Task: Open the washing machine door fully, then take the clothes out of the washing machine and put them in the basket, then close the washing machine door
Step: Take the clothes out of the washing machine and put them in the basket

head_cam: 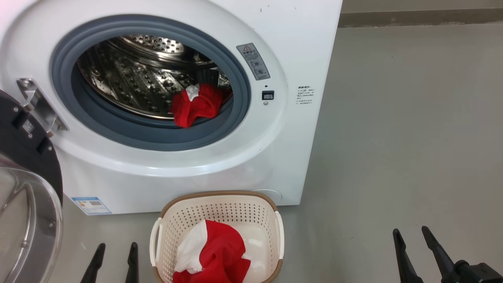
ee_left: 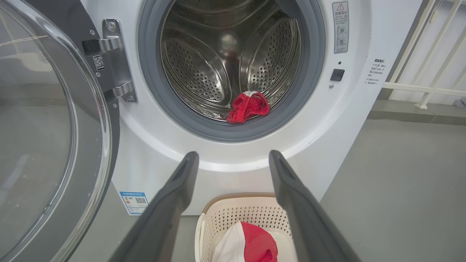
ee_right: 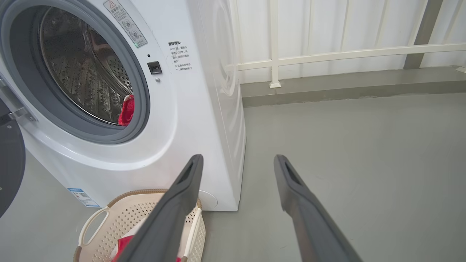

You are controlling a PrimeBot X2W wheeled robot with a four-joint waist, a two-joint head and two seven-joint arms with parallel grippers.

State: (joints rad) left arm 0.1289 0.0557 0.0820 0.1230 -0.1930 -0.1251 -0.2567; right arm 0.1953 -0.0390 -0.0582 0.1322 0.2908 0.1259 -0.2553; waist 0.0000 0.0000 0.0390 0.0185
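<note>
Black left gripper [ee_left: 233,154]: jaws spread, empty, pointing at drum [ee_left: 204,72] mouth.
Right gripper [ee_right: 237,157]: jaws spread, empty, pointing past washer's [ee_right: 204,109] right side.
Red garment [ee_left: 248,106]: drum's front lip, lower right; ahead of left gripper, likely the nearer arm.

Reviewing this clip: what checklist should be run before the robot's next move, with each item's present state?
1. Washing machine door swung wide, clear of the drum mouth: ok.
2. Drum emptied: not ok; a red garment lies at its front lip, against the gasket.
3. Basket on the floor in front of the washing machine, with room left: ok; a red and white garment lies in it.
4. Left pincer open and empty: ok.
5. Right pincer open and empty: ok.
</note>
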